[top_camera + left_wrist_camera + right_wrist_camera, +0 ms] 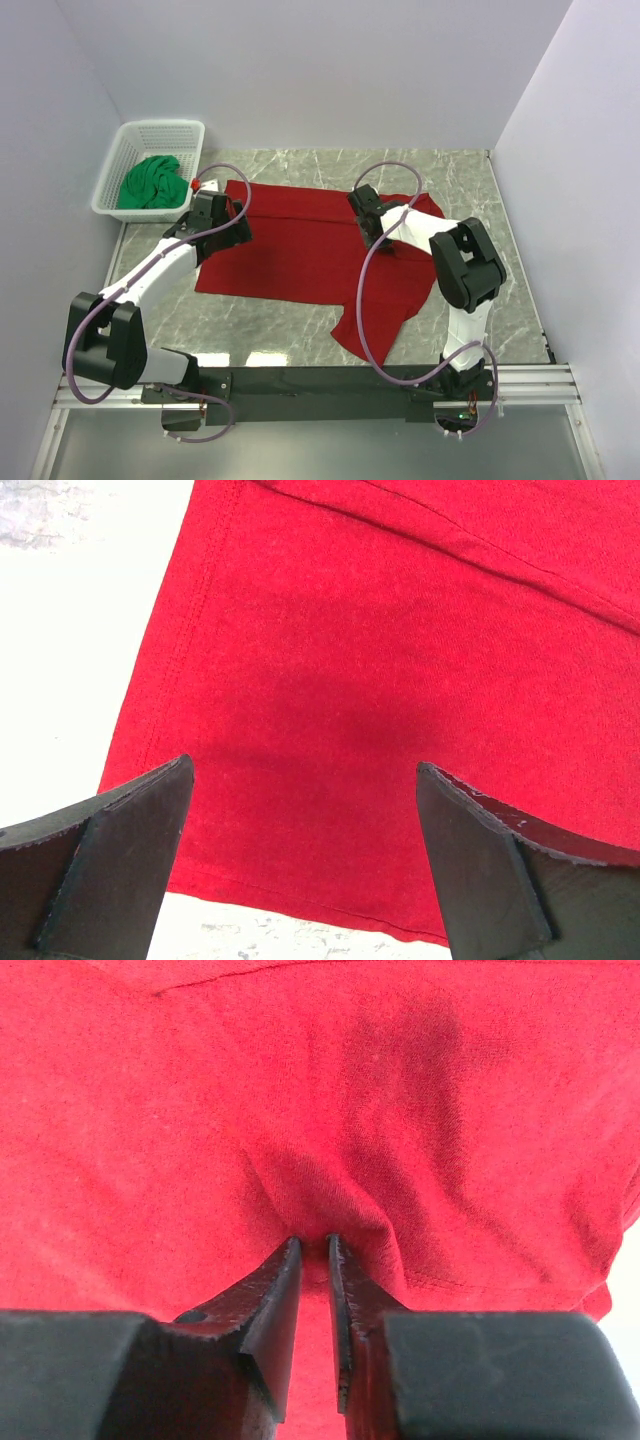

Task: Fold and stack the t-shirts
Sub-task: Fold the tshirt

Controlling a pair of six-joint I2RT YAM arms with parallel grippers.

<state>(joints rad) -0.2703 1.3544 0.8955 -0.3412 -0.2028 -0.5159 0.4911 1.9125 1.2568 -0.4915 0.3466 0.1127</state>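
Observation:
The red t-shirt (300, 250) lies spread on the marble table, with one part trailing toward the front edge at the right. My left gripper (213, 212) is open above its left edge; in the left wrist view the fingers (130, 850) stand wide apart over the red t-shirt (380, 680) near its hem. My right gripper (366, 214) is shut on a pinch of the red t-shirt (320, 1140) near its far right part; the cloth bunches at the fingertips (290, 1260). The green t-shirt (152, 182) lies crumpled in the basket.
The white lattice basket (125, 145) stands at the far left corner against the wall. Grey walls close in the table at the left, back and right. Bare marble (500, 200) shows right of the shirt.

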